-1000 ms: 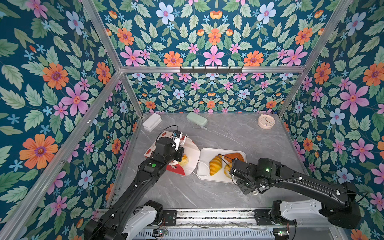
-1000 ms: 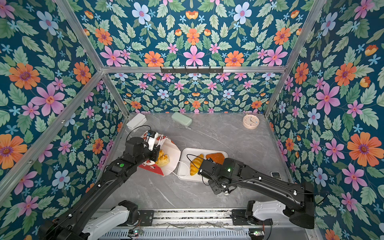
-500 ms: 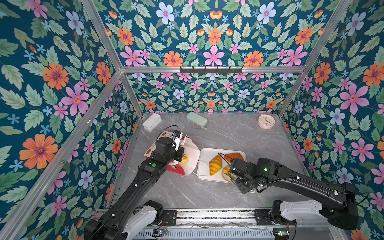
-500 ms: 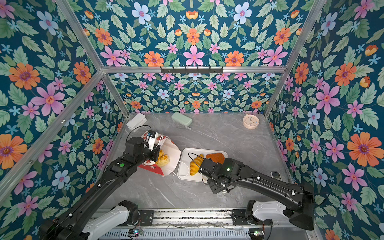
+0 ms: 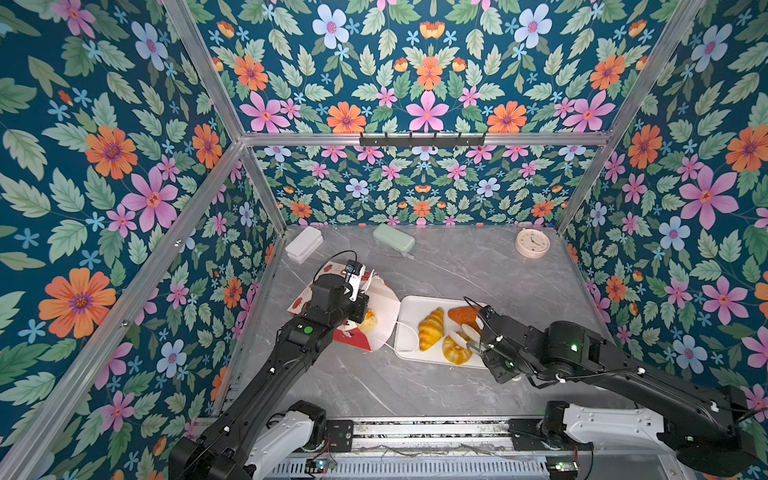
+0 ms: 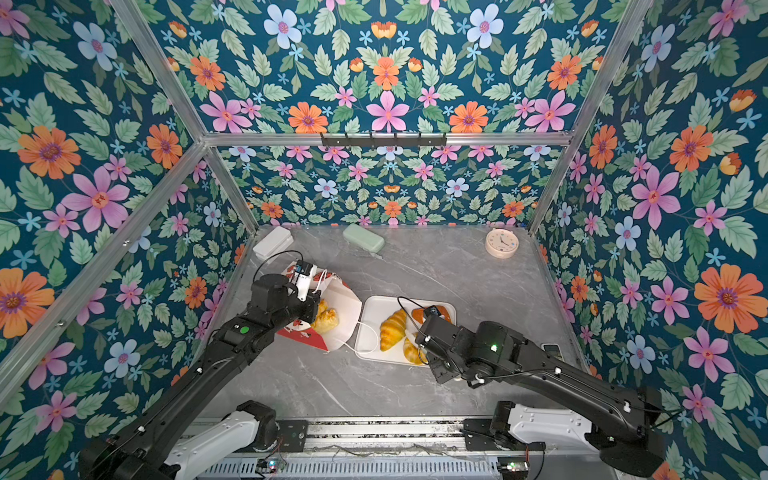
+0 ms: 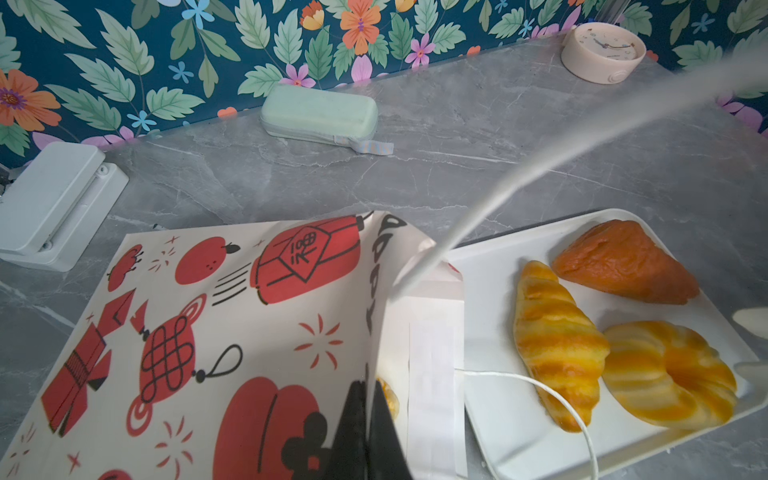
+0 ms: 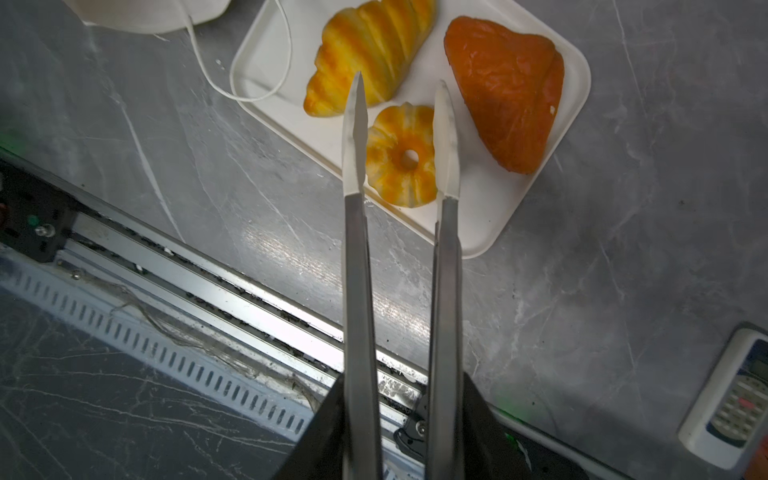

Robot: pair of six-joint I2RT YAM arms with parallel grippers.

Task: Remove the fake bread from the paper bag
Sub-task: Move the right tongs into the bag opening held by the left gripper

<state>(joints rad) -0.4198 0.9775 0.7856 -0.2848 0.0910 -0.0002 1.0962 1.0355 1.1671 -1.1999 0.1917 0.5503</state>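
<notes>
Fake bread [image 6: 325,319] lay in the paper bag [image 7: 208,311], left end effector [image 7: 369,386] clenching its rim; right end effector [image 8: 400,83], released over the ring bun [image 8: 390,183], needed to lift straight up.

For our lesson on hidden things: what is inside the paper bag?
One yellow pastry shows in the mouth of the paper bag. Its printed wall and the left gripper, shut on its edge, cover the rest, so more may lie unseen.

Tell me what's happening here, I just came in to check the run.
The left gripper is shut on the rim of the bag, holding its mouth open. The right gripper hangs open over the ring bun on the tray, beside a croissant and an orange roll. One pastry lies inside the bag.
</notes>
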